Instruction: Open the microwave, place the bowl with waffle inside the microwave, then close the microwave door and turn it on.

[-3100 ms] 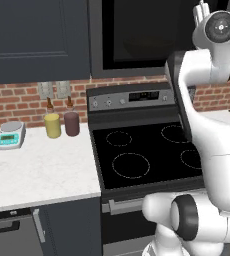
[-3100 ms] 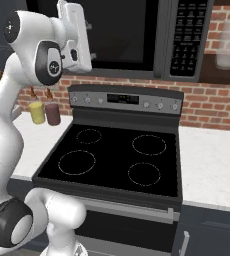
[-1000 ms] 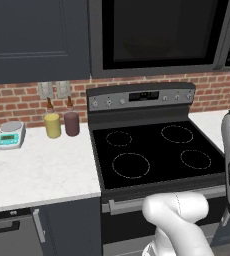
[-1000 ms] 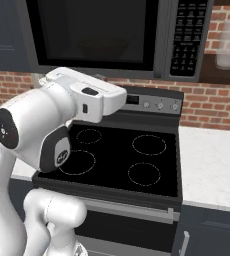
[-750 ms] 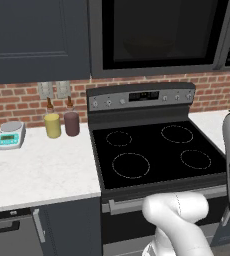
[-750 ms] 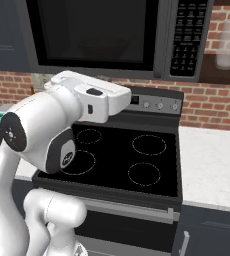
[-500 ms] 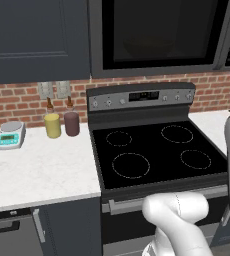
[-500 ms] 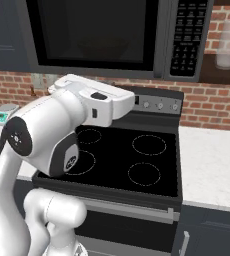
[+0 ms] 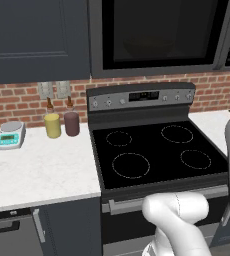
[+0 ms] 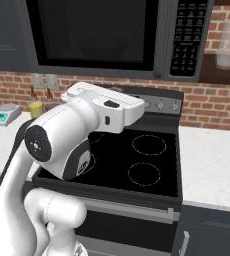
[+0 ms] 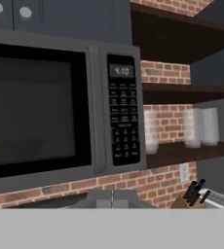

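The microwave (image 9: 157,70) hangs above the stove, and its door (image 11: 36,112) with the black glass is closed. The button panel (image 11: 123,116) at its right has a lit display. Behind the glass is a dim rounded shape (image 10: 104,50); I cannot tell whether it is the bowl, and the waffle is hidden. In the hand view my gripper (image 11: 113,198) sits low, in front of the microwave's lower right corner. Its tips are pressed together with nothing between them. My white forearm (image 10: 112,110) is held back in front of the stove.
The black-topped stove (image 9: 152,150) lies below the microwave. A yellow jar (image 9: 52,125), a maroon jar (image 9: 71,123) and a small scale (image 9: 11,135) stand on the left counter. Cups (image 11: 201,126) sit on open shelves to the right, with a knife block (image 11: 192,194) below.
Three seconds ago the hand was raised by the microwave; the arm has since swung down and to the right. Over the last second the forearm drifts a little further. The door stays closed.
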### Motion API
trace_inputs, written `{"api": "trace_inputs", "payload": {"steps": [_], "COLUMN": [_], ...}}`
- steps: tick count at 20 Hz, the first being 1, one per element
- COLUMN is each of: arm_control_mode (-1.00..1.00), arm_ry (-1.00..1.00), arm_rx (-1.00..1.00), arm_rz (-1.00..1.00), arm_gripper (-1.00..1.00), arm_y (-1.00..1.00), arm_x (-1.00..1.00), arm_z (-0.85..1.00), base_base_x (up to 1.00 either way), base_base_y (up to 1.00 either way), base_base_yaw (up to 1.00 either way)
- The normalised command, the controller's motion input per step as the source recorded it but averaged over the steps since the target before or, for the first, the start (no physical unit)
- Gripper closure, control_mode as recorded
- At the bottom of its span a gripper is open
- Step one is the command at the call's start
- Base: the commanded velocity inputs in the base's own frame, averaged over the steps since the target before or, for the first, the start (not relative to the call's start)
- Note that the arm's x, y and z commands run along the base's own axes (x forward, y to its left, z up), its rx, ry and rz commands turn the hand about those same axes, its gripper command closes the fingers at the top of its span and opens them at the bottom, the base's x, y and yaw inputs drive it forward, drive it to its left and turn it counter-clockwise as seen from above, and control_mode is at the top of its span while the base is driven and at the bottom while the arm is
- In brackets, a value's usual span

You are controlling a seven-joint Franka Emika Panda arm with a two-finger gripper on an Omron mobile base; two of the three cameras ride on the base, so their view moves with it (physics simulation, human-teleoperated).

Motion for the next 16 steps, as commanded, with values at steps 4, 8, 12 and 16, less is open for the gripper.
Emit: {"api": "trace_inputs", "payload": {"steps": [4, 8, 12, 16], "arm_control_mode": [-1.00, -1.00, -1.00, -1.00], "arm_ry": [0.00, 0.00, 0.00, 0.00], "arm_rx": [0.00, 0.00, 0.00, 0.00], "arm_rz": [0.00, 0.00, 0.00, 0.06], "arm_gripper": [1.00, 1.00, 1.00, 1.00], "arm_y": [-0.13, -0.18, -0.18, -0.14], "arm_x": [0.18, 0.15, 0.11, 0.07], "arm_z": [0.00, 0.00, 0.00, 0.00], "base_base_x": [0.00, 0.00, 0.00, 0.00], "base_base_y": [0.00, 0.00, 0.00, 0.00], "base_base_yaw": [0.00, 0.00, 0.00, 0.00]}}
